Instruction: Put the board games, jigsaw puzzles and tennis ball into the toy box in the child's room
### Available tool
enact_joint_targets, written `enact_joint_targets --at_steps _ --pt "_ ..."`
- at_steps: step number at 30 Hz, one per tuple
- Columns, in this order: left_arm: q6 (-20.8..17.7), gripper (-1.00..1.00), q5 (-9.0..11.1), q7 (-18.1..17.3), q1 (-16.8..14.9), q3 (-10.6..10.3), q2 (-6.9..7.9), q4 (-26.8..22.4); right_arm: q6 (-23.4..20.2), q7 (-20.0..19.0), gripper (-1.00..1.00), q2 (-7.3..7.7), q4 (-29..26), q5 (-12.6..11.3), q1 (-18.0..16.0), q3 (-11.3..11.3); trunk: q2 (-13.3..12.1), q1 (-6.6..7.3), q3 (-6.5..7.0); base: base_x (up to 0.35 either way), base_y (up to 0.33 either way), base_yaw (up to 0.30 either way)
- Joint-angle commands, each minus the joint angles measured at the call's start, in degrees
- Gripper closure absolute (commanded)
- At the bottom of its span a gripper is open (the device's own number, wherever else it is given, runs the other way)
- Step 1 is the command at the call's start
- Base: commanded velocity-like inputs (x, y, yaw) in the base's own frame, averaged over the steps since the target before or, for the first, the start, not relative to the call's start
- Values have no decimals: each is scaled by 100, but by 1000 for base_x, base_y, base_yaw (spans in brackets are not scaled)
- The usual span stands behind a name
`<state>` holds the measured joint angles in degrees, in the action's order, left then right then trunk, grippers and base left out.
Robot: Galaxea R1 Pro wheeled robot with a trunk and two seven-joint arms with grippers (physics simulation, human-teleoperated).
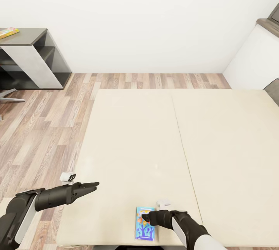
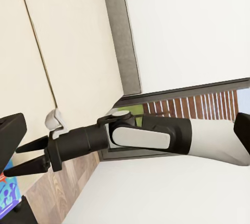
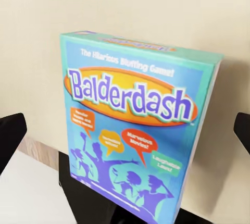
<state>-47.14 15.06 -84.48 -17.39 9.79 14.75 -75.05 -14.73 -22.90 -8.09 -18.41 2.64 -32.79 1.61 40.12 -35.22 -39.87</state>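
A blue board game (image 1: 144,226) with cartoon figures, titled "Balderdash" (image 3: 130,125), lies flat on the beige bed (image 1: 155,145) near its front edge. My right gripper (image 1: 144,216) hovers at the box's far end. It is open, with a dark finger (image 3: 10,135) on each side of the box and neither touching it. The left wrist view shows the same right gripper (image 2: 23,157) with its fingers spread. My left gripper (image 1: 95,185) is open and holds nothing, above the bed's left edge. A flat, bright sheet that looks like a jigsaw puzzle (image 1: 8,32) lies on the table's dark grey wing (image 1: 29,37).
Wood floor (image 1: 42,126) runs left of the bed and behind it up to the white wall. A chair base (image 1: 7,95) stands under the table at far left. A white wall below a window sill is at the right, beside the bed's grey frame (image 1: 273,89).
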Motion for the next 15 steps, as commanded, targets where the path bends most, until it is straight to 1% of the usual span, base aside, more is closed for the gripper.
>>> enact_joint_targets --at_steps 1,15 --pt "-60 -100 6 -16 -2 -1 3 -1 -43 -21 -100 -1 -13 27 0 17 5 -1 -5 0 0 0" --pt "-64 -100 14 -25 -2 -3 2 -1 -49 -14 -100 61 38 -18 0 22 5 -1 -5 0 0 0"
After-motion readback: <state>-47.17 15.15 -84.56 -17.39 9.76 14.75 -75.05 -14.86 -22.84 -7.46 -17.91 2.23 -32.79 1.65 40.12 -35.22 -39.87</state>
